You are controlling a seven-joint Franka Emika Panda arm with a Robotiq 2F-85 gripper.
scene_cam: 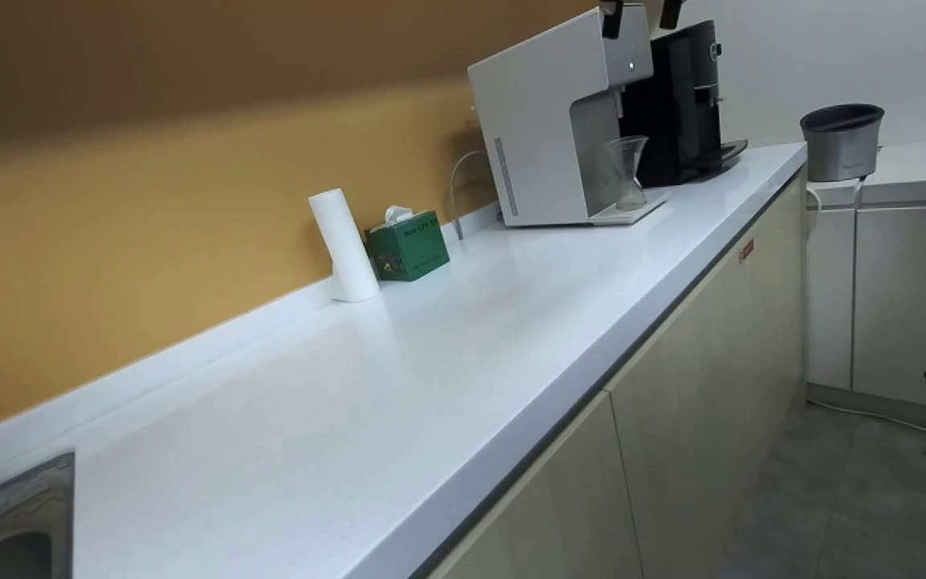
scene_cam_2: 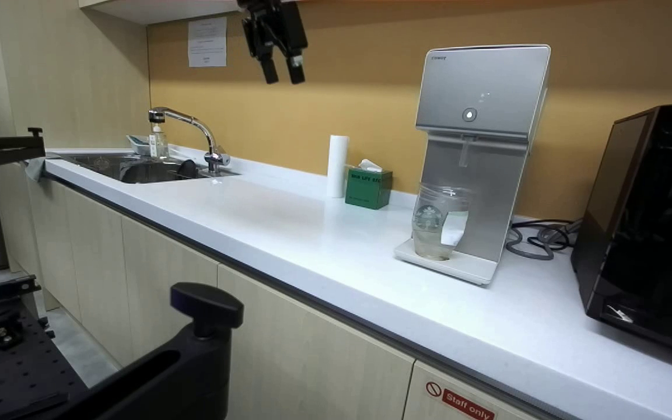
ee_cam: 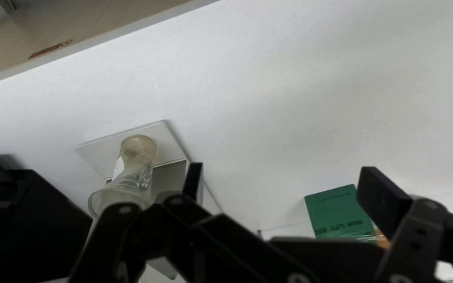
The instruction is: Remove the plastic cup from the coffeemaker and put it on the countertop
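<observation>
The plastic cup is a clear tumbler with a round logo. It stands upright on the white drip tray of the silver-grey dispensing machine in both exterior views: the cup and the machine. In the wrist view the cup is at lower left, its rim partly hidden by a gripper finger. The white countertop runs under the machine. My gripper is open and empty, high above the counter and apart from the cup.
A black machine stands beside the silver one. A green tissue box and white roll are by the wall. A sink with a faucet is at the far end.
</observation>
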